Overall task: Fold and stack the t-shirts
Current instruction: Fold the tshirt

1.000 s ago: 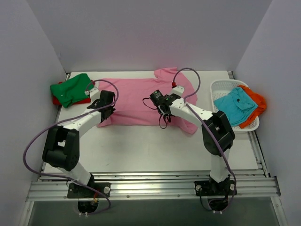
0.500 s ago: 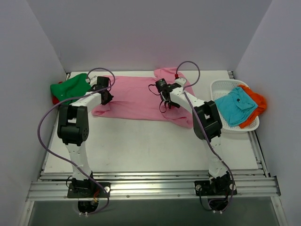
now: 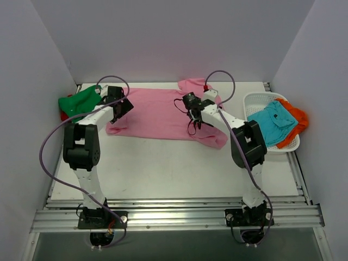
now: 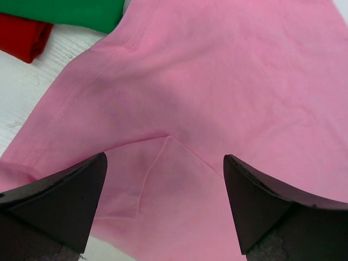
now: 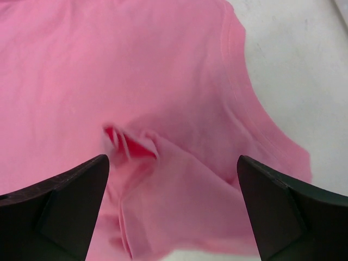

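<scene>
— Edges first, from above: what hems the arms in?
— Grey walls (image 3: 38, 81) close three sides of the white table (image 3: 174, 168). Open surface fills the lower half of the frame, and the cloth lies across the upper half. A white mesh basket (image 3: 251, 101) sits at the right edge. The teal shirt (image 3: 271, 122) lies inside it, and the orange shirt (image 3: 298, 118) spills over its right rim.
— And the pink shirt (image 3: 157, 111)?
— It is spread flat at upper centre with its long side running left to right. One sleeve pokes up at the top and a flap hangs down at lower right. The green shirt (image 3: 81, 100) lies folded at upper left on the red shirt (image 3: 65, 116), just beside the pink one's left end. The left gripper (image 3: 120, 107) hangs over that end, the right gripper (image 3: 191, 106) over the right part.
— Left wrist view?
— The dark fingers (image 4: 60, 201) stand wide apart in the bottom corners with nothing between them. Pink cloth lies below, with a stitched hem running diagonally and seams meeting in a point at centre. Green and red show at upper left, with white table along the left edge.
— Right wrist?
— The jaws are equally wide and empty. Between them is a small pucker (image 5: 130, 142) with a darker crease. A curved ribbed edge runs down the right, and white table shows at upper right.
</scene>
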Controlling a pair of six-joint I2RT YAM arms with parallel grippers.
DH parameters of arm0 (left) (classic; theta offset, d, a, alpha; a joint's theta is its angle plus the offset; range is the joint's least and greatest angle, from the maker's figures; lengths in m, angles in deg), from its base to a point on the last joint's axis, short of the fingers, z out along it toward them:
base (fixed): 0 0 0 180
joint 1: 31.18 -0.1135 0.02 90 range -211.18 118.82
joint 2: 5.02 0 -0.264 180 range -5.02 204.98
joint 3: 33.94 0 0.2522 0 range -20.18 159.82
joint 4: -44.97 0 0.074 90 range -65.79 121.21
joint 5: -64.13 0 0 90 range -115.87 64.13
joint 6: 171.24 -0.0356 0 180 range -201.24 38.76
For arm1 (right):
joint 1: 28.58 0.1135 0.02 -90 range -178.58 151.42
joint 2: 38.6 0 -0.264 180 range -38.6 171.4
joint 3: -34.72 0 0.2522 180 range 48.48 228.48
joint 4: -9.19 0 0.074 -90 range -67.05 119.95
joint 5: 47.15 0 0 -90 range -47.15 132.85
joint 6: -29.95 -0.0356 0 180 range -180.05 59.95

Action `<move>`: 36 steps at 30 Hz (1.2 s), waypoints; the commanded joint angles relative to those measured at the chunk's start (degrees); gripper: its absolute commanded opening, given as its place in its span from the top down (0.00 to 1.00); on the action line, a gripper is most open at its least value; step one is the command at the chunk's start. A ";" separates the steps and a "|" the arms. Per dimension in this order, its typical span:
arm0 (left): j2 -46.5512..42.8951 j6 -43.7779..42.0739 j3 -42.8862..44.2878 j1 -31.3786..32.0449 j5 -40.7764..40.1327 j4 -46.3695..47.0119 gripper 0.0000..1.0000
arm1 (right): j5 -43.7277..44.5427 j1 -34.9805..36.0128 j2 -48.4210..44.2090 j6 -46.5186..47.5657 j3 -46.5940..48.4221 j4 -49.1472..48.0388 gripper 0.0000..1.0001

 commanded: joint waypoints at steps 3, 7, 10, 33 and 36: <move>-8.67 -0.79 -2.70 -0.50 -1.50 2.30 0.03 | 6.91 6.17 -14.10 -1.19 -10.55 -1.14 0.00; -10.69 -0.80 -4.46 -0.50 -1.23 3.18 0.06 | 11.04 9.26 -20.69 -4.26 -17.58 -0.09 0.00; -11.13 -0.79 -5.78 -0.50 -0.53 4.15 0.06 | 11.07 9.96 -23.94 -5.93 -22.06 0.27 0.00; -11.75 -0.53 -9.56 -0.94 2.98 8.28 0.05 | 2.27 9.79 -13.94 -5.15 -25.15 -10.46 0.00; -11.66 -0.53 -9.74 -0.94 3.16 8.64 0.05 | 2.18 8.74 -13.41 -4.71 -25.24 -11.16 0.00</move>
